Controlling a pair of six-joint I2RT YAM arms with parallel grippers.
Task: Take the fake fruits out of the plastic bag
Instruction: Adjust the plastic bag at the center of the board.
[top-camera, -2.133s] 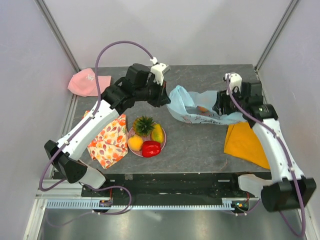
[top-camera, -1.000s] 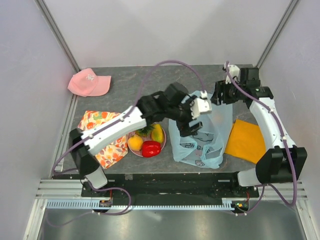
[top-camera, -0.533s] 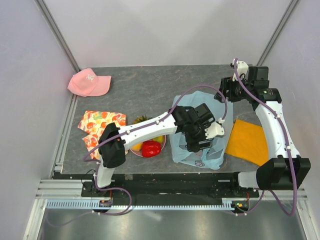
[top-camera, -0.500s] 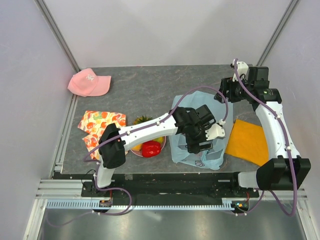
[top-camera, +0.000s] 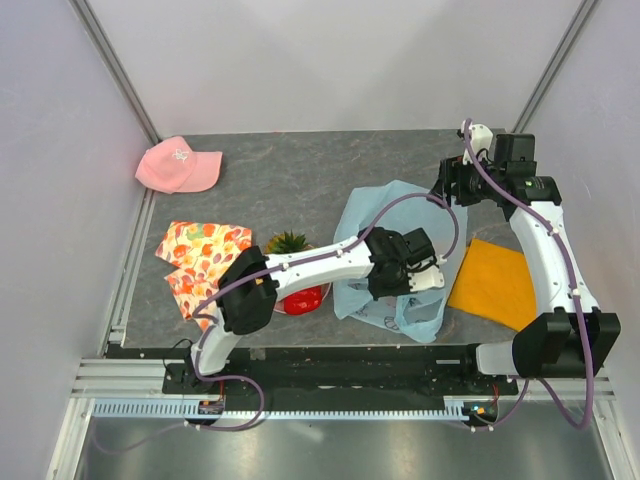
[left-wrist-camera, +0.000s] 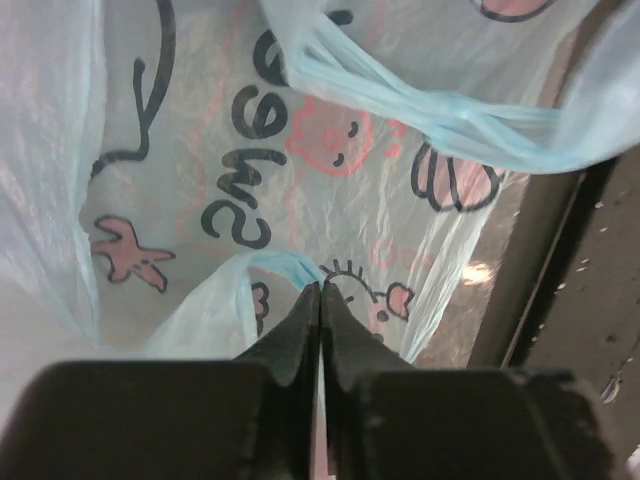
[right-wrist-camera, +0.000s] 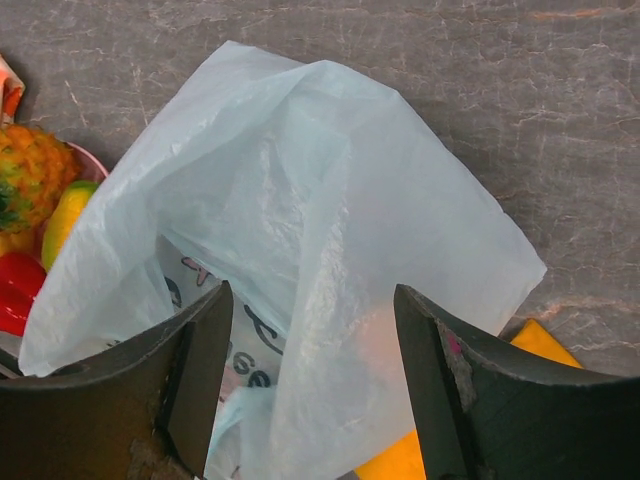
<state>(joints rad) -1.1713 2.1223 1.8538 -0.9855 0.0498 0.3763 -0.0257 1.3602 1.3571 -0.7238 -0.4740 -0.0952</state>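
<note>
The light-blue plastic bag (top-camera: 390, 225) with its cartoon print lies crumpled right of the table's middle. My left gripper (top-camera: 412, 290) reaches into its near side; in the left wrist view its jaws (left-wrist-camera: 320, 290) are shut on a fold of the bag's film by a handle loop (left-wrist-camera: 275, 265). My right gripper (top-camera: 447, 192) hovers over the bag's far right corner, open, with a raised fold (right-wrist-camera: 330, 250) below the gap (right-wrist-camera: 312, 295). A faint pink-orange patch (right-wrist-camera: 375, 345) shows through the film. Pineapple (top-camera: 289, 241), mango (right-wrist-camera: 65, 215) and red pepper (top-camera: 305, 297) sit on a pink plate (right-wrist-camera: 90, 165).
A flat orange cloth (top-camera: 495, 283) lies right of the bag, under the right arm. A floral orange-and-white cloth (top-camera: 200, 255) lies left of the plate. A pink cap (top-camera: 178, 166) rests at the far left. The left arm crosses over the plate.
The left arm has swung toward the bag's near edge and its jaws have opened and just closed again. The bag has slumped lower. The right gripper has barely moved.
</note>
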